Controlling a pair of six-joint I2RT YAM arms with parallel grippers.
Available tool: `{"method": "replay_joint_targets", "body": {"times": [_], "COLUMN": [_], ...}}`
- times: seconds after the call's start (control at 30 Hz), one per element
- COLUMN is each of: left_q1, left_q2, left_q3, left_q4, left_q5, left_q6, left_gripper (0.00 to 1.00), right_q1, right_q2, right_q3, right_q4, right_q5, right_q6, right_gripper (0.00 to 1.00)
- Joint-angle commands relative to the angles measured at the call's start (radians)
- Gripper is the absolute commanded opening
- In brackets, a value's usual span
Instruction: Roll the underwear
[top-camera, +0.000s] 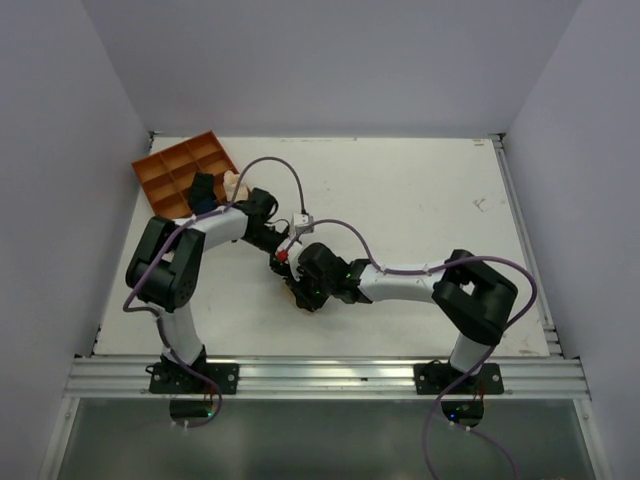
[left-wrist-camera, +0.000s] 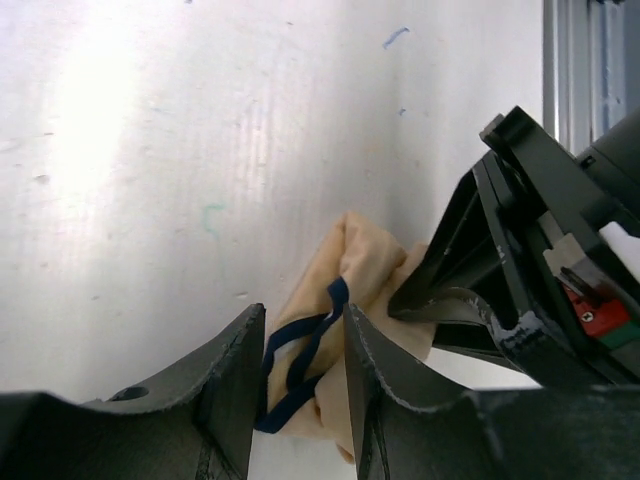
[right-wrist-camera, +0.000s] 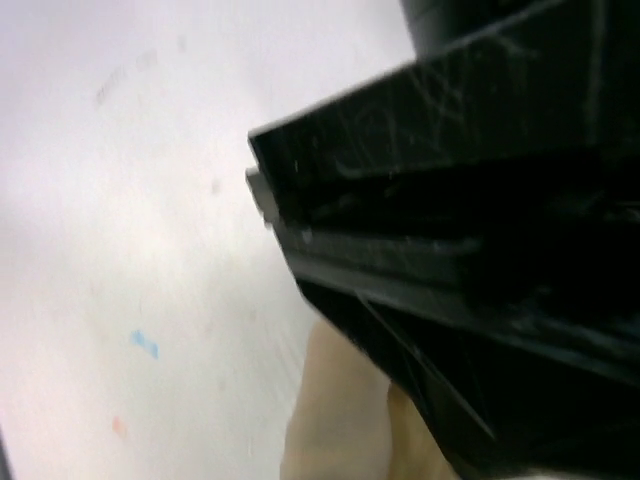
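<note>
The underwear (left-wrist-camera: 362, 275) sits bunched up low at centre of the left wrist view, tan cloth, its dark edge band looping down the front.

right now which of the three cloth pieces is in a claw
The beige underwear with the dark edge band, pinched in the left claw at mid-table. The dark roll and the pale roll sit away at the orange tray.

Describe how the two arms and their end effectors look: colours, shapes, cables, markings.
Both the left arm and right arm have white tube links between bulky black joint housings. A lavender cable loops along each. The left end effector and right end effector have matte black, scuffed fingers; a red-and-green part sits on the right one.
</note>
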Motion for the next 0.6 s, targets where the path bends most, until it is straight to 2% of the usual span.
{"method": "replay_joint_targets", "body": {"times": [0.0, 0.33, 0.57], "left_q1": [0.028, 0.071, 0.110], "left_q2": [-0.100, -0.255, -0.341], "left_q3": [-0.031, -0.146, -0.190], "left_q4": [0.194, 0.450, 0.517], "left_q5": [-0.008, -0.257, -0.399], "left_q6": [-0.160, -0.433, -0.539], "left_gripper": [0.41, 0.41, 0.43], "right_q1": [-0.017, -0.050, -0.051], "right_q2": [0.100, 0.090, 0.036], "right_q3": [-0.077, -0.103, -0.138], "right_q4": [-0.167, -0.153, -0.121], "right_q5": [-0.011, -0.037, -0.046], "right_q6": [0.036, 0.080, 0.102], "right_gripper": [0.20, 0.19, 0.19]}}
